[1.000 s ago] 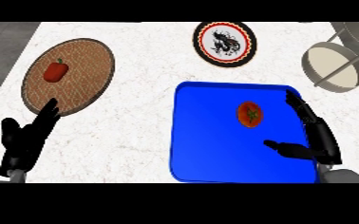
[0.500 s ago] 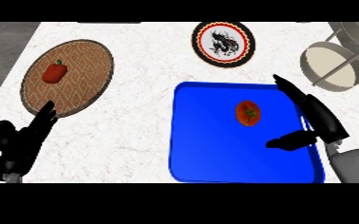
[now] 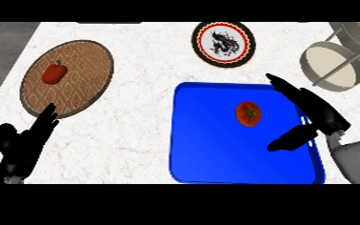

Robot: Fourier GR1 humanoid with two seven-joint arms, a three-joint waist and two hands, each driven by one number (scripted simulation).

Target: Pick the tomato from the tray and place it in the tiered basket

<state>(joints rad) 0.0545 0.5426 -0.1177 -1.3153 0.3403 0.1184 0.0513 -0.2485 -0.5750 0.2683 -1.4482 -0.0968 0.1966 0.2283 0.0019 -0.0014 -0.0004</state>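
The pale marbled counter [image 3: 134,128] is carrying the blue tray [image 3: 211,157] at front right, a round brown board [image 3: 84,59] at left and the tiered basket [image 3: 309,62] far right. The right hand [image 3: 316,112] is hovering, fingers outstretched, over the tray's right side, near the tomato [image 3: 248,113] sitting on the tray. The left hand [image 3: 26,144] is resting, fingers straight, at lower left.

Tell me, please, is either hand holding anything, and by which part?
Nothing is held. The right hand is open beside the tomato on the blue tray, not touching it; the left hand rests open, lower left.
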